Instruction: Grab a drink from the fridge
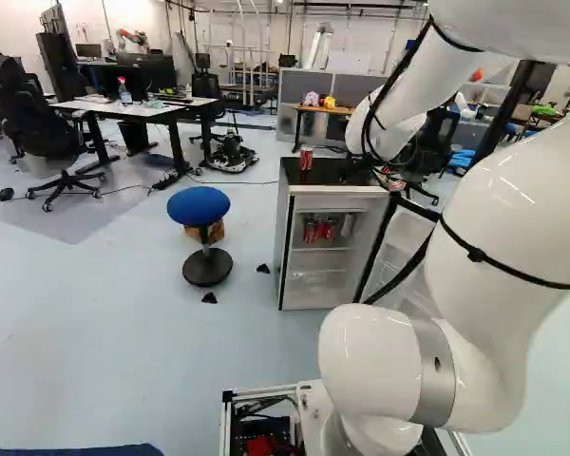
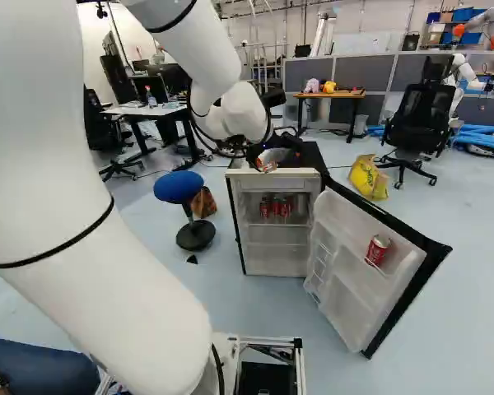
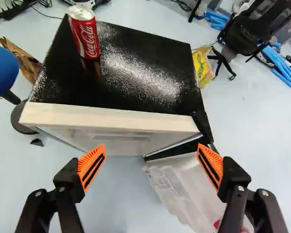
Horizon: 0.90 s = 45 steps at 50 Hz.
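My gripper [image 2: 266, 158] is over the front of the small fridge's black top in the right base view. In the wrist view the gripper [image 3: 150, 165] stands open, nothing between its orange pads, with the fridge [image 3: 106, 116] ahead. A red drink can [image 3: 87, 36] stands upright on the fridge top, toward the side away from the open door. Inside, several red cans [image 2: 276, 207] stand on the upper shelf; the wrist view hides them behind the top's front edge. Another red can [image 2: 378, 249] is in the rack of the open door [image 2: 346, 271].
A blue stool [image 1: 205, 264] stands beside the fridge, with a brown bag [image 2: 203, 202] behind it. Beyond the fridge on the door side are a yellow bag [image 2: 367, 177] and a black office chair [image 2: 417, 119]. Another robot [image 2: 468, 74] stands farther back.
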{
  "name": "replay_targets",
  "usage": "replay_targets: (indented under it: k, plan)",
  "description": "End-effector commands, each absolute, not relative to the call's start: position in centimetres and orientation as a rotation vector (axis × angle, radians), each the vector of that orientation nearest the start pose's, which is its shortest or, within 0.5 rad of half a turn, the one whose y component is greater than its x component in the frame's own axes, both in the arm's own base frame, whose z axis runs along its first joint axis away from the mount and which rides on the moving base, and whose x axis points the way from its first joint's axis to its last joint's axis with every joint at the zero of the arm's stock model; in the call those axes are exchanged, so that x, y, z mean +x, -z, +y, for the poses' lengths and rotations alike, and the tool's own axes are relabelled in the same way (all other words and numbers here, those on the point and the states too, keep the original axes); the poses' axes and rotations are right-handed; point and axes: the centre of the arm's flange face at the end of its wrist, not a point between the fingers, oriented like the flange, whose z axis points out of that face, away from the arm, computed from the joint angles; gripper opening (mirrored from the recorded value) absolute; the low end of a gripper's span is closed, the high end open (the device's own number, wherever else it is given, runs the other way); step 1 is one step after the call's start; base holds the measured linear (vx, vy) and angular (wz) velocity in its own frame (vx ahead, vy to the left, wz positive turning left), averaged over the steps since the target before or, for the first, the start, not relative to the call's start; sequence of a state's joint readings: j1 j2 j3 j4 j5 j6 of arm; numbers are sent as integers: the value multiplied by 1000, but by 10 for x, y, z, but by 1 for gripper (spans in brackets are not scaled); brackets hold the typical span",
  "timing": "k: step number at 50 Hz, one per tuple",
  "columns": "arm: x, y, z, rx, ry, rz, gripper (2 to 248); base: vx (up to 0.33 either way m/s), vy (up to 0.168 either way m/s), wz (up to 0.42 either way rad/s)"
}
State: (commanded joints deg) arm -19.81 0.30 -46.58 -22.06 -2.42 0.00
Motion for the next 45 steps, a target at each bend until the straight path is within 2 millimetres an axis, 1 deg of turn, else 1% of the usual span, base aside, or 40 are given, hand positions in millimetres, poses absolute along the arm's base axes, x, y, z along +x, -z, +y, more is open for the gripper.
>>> replay_targets:
  k: [22, 45]
  plan:
    - [429, -504, -199, -3269, 1083, 127, 247, 0, 0, 0]
    - [415, -502, -237, -3251, 1031, 400, 247, 0, 0, 0]
